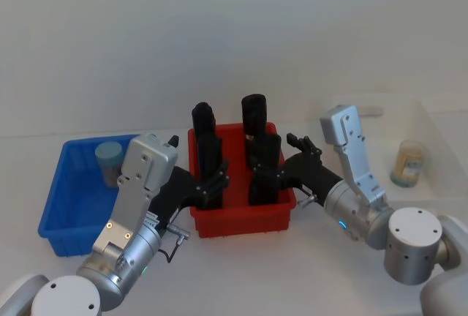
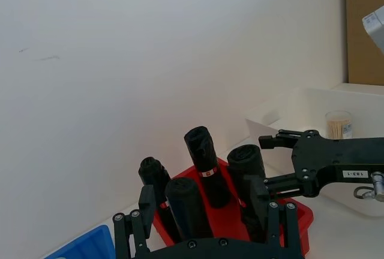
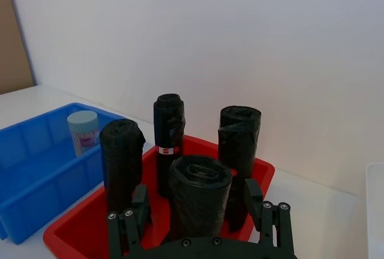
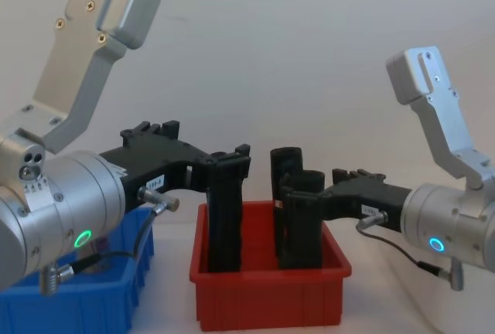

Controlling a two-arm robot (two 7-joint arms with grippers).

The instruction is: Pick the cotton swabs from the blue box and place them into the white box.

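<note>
White table (image 1: 307, 265) and bare wall (image 1: 219, 31); left gripper (image 1: 212, 184) and right gripper (image 1: 272, 173) fingers apart.

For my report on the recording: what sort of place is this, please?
Probably a robot test bench in a lab, not a home: a bare white table against a plain white wall, and sorting bins in a row, namely an open blue plastic bin, a red plastic bin and a large white box.

Both arms are silver-grey metal with rounded joints and angular screw-fastened brackets, ending in the matte black left end effector (image 4: 232, 165) and right end effector (image 4: 298, 195), with small white labels, thin cables and glowing ring lights.
</note>
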